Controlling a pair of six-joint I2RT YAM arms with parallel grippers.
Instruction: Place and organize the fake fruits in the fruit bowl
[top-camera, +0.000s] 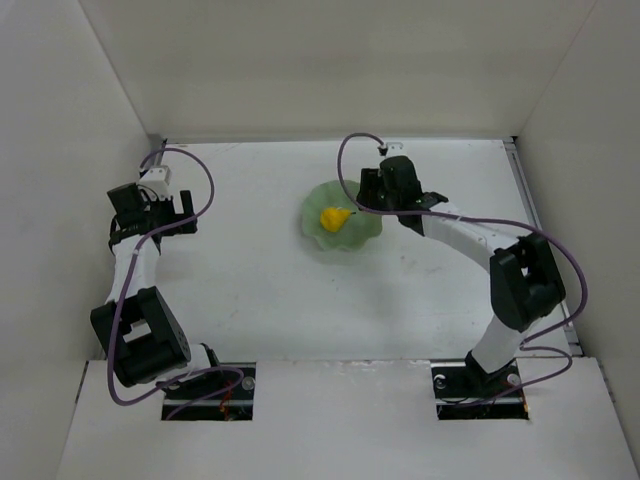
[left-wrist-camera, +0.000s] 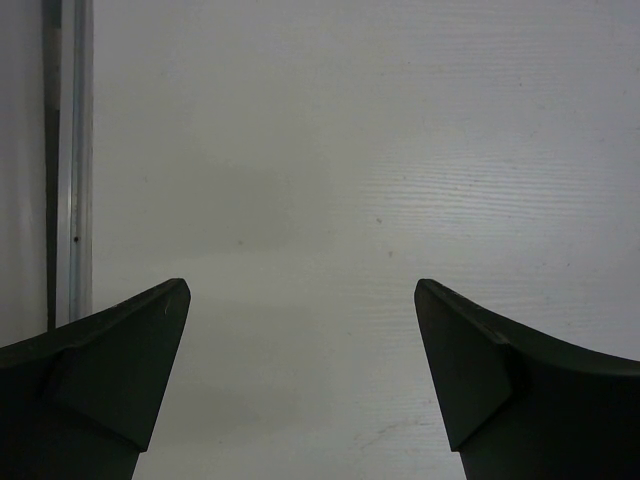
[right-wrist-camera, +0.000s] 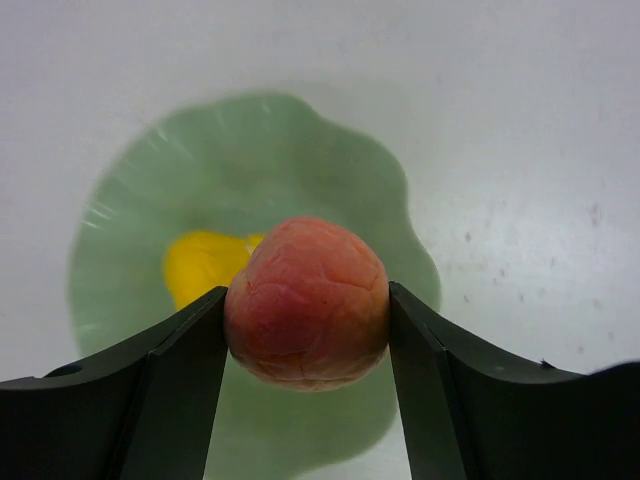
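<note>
The pale green bowl (top-camera: 352, 238) with a wavy rim sits on the white table right of centre. The yellow pear (top-camera: 333, 218) lies inside it. My right gripper (top-camera: 376, 195) hovers over the bowl's right rim, shut on the orange-red peach (right-wrist-camera: 307, 302). The peach hangs above the bowl (right-wrist-camera: 300, 150) with the pear (right-wrist-camera: 200, 262) behind it in the right wrist view; it is hidden by the gripper in the top view. My left gripper (top-camera: 170, 212) is open and empty at the far left, with its fingers (left-wrist-camera: 110, 370) over bare table.
White walls enclose the table on the left, back and right. A metal strip (left-wrist-camera: 70, 160) runs along the left wall close to my left gripper. Purple cables loop from both arms.
</note>
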